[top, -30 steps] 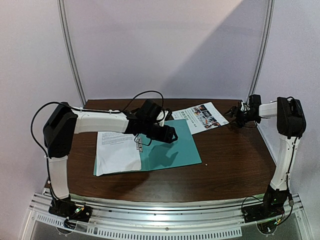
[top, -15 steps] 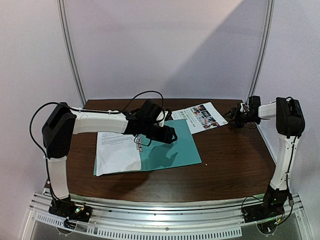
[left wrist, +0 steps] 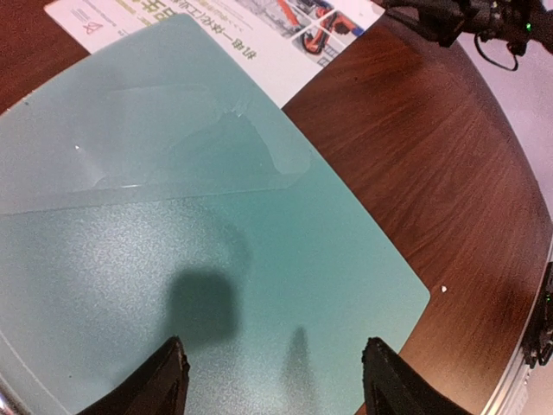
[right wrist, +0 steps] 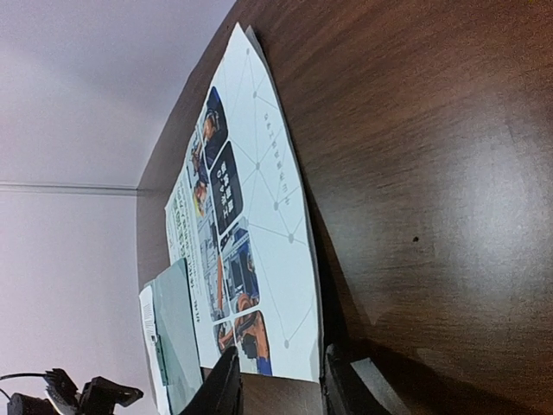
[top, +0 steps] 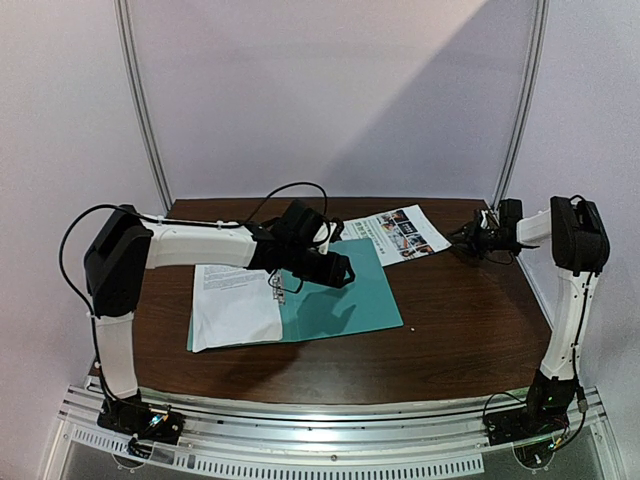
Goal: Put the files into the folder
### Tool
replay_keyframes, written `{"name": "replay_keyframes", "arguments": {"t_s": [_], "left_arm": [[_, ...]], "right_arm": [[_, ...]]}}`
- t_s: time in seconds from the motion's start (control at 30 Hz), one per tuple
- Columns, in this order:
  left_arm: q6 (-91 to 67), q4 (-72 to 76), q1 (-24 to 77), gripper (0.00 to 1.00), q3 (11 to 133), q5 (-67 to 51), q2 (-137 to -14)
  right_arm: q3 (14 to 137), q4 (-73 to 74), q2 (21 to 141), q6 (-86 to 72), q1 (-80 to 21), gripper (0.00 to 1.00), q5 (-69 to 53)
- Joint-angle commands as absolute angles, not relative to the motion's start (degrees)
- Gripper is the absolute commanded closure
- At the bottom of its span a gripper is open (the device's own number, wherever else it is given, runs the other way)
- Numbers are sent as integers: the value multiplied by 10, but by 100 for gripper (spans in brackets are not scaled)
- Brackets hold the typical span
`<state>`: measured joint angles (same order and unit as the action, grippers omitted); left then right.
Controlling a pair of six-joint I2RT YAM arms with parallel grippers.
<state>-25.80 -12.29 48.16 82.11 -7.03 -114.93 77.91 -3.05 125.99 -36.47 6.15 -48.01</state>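
At the left, the plain white text sheet [top: 235, 305] lies flat on the left part of the open teal folder [top: 350, 300], with a thin teal margin showing along its left and near edges. The sheet's near edge sits well back from the counter's [top: 460, 330] front edge, leaving a broad band of bare wood there.

The left jaws hover over the folder's right half. They stand wide, with nothing between their two dark fingertips [left wrist: 168, 385], which cast soft shadows on the card. Seen close, the folder is thin and matte with a fine grain, and a clear pocket with a slanted edge lies across its far part.

The folder's far right corner overlaps the colour-photo sheet [top: 395, 232], which lies angled toward the counter's back edge. This sheet is glossy white paper, printed with photo blocks, text and thin grey lines.

At its right edge we see the right jaws drawn narrow, with the paper's edge lying between their fingertips [right wrist: 226, 389]. They do not actually pinch it. The paper's edge throws a dark shadow on the wood beside it.

To the right of the folder the dark brown wood-grain counter lies open out to its right edge, marked only by a small white speck [top: 414, 328].
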Motion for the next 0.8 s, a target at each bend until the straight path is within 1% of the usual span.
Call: {"name": "replay_keyframes", "arguments": {"t_s": [0.0, 0.23, 0.43, 0.57, 0.77], "left_arm": [[-258, -132, 490, 30, 817, -67, -1133], [-258, -135, 490, 30, 847, -52, -1150], [-260, -170, 487, 30, 956, 19, -1210], [-273, -186, 464, 29, 1026, 53, -1255], [-279, -179, 423, 29, 1100, 22, -1336]], "right_arm": [[766, -97, 1253, -394, 67, 69, -529], [768, -67, 1257, -368, 68, 69, -506], [768, -61, 1264, -360, 68, 69, -501], [768, -61, 1267, -359, 68, 69, -501], [768, -52, 1269, -350, 68, 69, -495]]}}
